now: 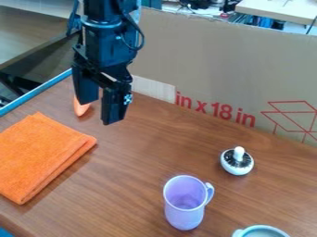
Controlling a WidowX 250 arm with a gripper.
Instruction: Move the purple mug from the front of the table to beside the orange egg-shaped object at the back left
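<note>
The gripper (100,111) hangs over the upper left of the table, open, with nothing between its fingers. Partly behind it lies a small orange object (80,107) on the table. A folded orange cloth (43,155) is at the left, below the gripper. A purple cup (184,203) with its handle to the right stands upright near the lower middle. To its upper right sits a small white round object (237,161) with a dark top and a white knob. At the bottom right edge, part of a pale bowl-like thing (261,230) with a small handle shows.
A cardboard sheet (217,60) with red print stands along the back of the wooden table (145,152). A blue edge strip (37,92) runs along the table's upper left side. Another table (31,32) lies beyond it.
</note>
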